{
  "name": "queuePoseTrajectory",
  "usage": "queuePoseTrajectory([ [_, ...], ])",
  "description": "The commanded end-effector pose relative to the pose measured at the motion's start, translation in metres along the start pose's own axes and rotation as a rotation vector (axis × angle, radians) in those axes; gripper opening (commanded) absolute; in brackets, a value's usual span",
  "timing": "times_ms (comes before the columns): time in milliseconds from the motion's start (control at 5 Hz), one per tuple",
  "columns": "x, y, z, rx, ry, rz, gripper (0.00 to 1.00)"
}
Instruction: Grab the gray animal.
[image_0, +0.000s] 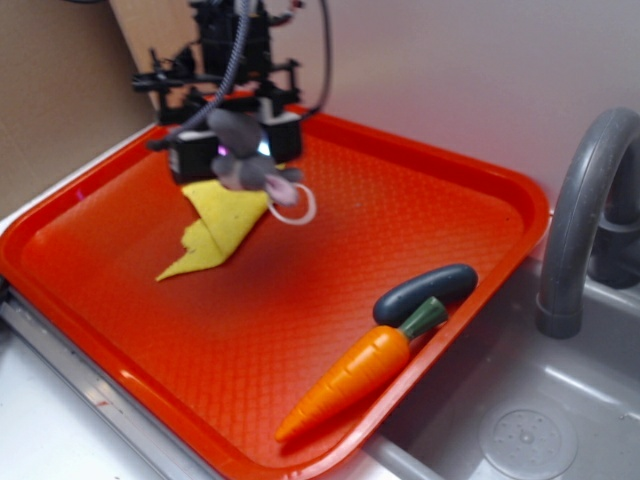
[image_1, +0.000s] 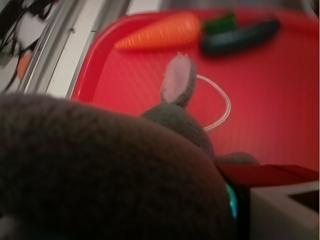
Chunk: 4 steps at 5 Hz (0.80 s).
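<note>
Gray animal (image_0: 250, 168) hangs pinched in the gripper (image_0: 238, 150), lifted above the red tray (image_0: 420, 200) and yellow cloth (image_0: 222, 228), well apart from the carrot (image_0: 352, 376).

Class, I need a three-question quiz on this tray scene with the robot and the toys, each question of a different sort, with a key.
1. True or false: the tool holds the gray animal above the tray.
2. Which toy touches the carrot's green top: (a) the yellow cloth, (b) the dark vegetable?
3. Fill in: the faucet stands off the tray's ____ side in the exterior view.

Key: 1 true; 2 b; 3 right.
</note>
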<state>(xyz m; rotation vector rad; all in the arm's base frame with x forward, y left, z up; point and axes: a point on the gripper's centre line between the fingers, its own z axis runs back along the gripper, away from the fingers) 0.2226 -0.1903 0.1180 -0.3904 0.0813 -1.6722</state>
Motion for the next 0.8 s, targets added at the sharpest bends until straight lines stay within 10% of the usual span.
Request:
queuePoseTrajectory([
  [0,-0.001,-0.053,0.040,0.031,0.172,0.554,0.00],
  [600,0.008,-0.061,0.061,0.251,0.000,1.285,0.00],
])
